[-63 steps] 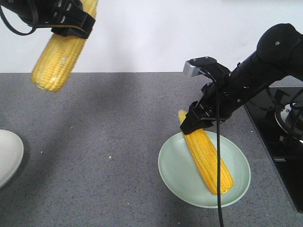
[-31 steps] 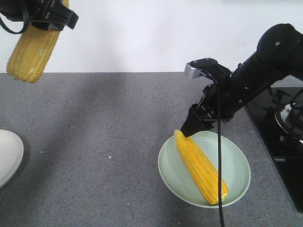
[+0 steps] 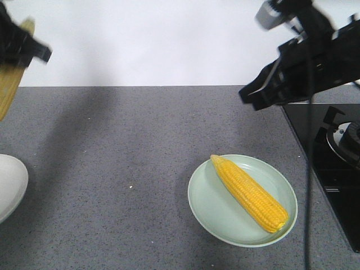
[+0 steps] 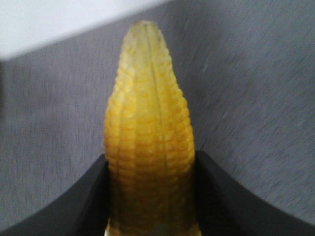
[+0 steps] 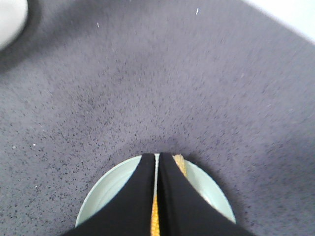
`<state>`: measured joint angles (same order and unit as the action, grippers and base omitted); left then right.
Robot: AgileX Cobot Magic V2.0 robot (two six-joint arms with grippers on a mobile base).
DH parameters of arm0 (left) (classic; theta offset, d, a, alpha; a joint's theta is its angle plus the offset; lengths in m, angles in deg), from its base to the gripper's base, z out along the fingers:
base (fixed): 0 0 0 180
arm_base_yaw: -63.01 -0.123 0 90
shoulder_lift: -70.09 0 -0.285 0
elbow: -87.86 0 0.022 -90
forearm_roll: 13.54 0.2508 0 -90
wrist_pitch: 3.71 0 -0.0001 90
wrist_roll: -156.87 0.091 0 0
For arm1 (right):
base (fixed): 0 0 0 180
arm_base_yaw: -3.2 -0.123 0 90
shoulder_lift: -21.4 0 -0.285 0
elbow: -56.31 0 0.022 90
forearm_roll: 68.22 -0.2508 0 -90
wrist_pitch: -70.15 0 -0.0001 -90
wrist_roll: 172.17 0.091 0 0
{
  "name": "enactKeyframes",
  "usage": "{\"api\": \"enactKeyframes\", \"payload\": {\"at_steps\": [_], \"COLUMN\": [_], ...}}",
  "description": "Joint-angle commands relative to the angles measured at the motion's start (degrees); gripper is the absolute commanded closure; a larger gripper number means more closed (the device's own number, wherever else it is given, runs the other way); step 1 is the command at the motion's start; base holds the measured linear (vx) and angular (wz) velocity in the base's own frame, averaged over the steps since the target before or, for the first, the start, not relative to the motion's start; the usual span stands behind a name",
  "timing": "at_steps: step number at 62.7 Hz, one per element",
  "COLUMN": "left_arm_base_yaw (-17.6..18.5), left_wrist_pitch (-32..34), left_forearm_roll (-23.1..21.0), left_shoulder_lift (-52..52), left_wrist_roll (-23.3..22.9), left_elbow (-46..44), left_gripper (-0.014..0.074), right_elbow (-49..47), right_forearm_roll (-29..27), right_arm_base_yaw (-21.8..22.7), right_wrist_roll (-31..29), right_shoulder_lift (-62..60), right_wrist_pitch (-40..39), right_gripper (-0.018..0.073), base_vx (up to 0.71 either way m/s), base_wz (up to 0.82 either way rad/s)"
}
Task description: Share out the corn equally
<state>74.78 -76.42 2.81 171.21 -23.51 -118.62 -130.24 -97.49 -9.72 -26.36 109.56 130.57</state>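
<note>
**Two cobs in view: one on the green plate, one in the air**

One corn cob (image 3: 249, 194) lies diagonally on the pale green plate (image 3: 209, 211) on the grey bench (image 3: 129, 146), tapered end toward the far left. High above it hangs the right gripper (image 5: 157, 196), its fingers (image 5: 140, 196) pressed together on nothing. At the left edge, the left gripper (image 4: 150, 196) clamps a second cob (image 4: 147, 142) off the bench. Part of a white plate (image 3: 10, 185) shows below it.
</note>
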Motion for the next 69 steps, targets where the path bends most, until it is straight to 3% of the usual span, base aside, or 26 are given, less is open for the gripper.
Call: {"api": "enactKeyframes", "payload": {"at_steps": [1, 20, 32, 69], "left_arm_base_yaw": [-3.15, -10.91, -13.97, -14.6], "left_wrist_pitch": [1.05, 4.93, 7.75, 9.4], "left_forearm_roll": [1.13, 0.59, -1.22, -2.09], "left_shoulder_lift": [-1.86, -1.86, -1.86, -1.86], "left_wrist_roll": [-0.61, -0.61, 0.37, 0.37], "left_elbow": [3.84, 19.89, 26.87, 29.72], "left_gripper": [0.0603, 0.0603, 0.0603, 0.0583], "right_elbow": [-1.39, -1.39, -1.2, -1.2], "right_forearm_roll": [0.2, 2.28, 2.33, 2.27], "right_arm_base_yaw": [0.36, 0.36, 0.36, 0.36], "right_wrist_roll": [-0.71, -0.6, -0.47, -0.42], "right_shoulder_lift": [-4.63, -7.38, -7.32, -7.32], "right_wrist_pitch": [-1.65, 0.65, 1.0, 2.5], "right_gripper": [0.0568, 0.0568, 0.0568, 0.0568], "base_vx": [0.0, 0.0, 0.0, 0.0], "base_wz": [0.0, 0.0, 0.0, 0.0]}}
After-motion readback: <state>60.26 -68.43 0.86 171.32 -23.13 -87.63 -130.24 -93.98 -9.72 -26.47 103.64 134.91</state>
